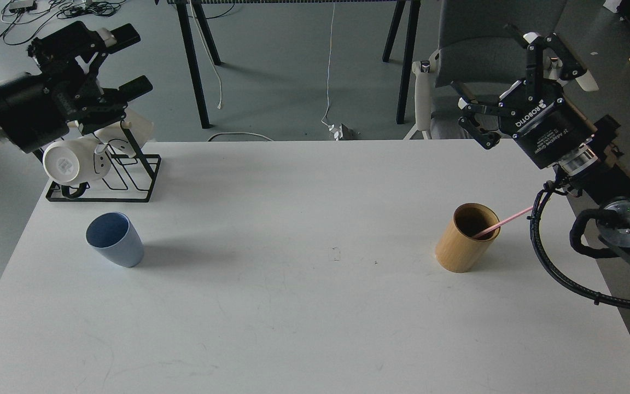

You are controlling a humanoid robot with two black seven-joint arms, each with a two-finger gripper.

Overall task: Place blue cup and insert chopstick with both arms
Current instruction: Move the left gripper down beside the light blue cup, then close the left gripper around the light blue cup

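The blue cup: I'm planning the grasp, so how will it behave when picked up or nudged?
The blue cup looks like thin plastic, so probably light and apt to slide. Its base is narrower than its rim, so a high push may tip it. The smooth tapered wall could slip through a loose grip.

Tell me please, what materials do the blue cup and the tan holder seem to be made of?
The blue cup looks like matte plastic: even light-blue colour, thin smooth wall, no shine. The tan holder looks like bamboo or light wood: warm honey tone, dark inside, satin surface; no grain can be made out.

Black jointed arms, black cables, white ROBOTIQ lettering, silver joint disc.
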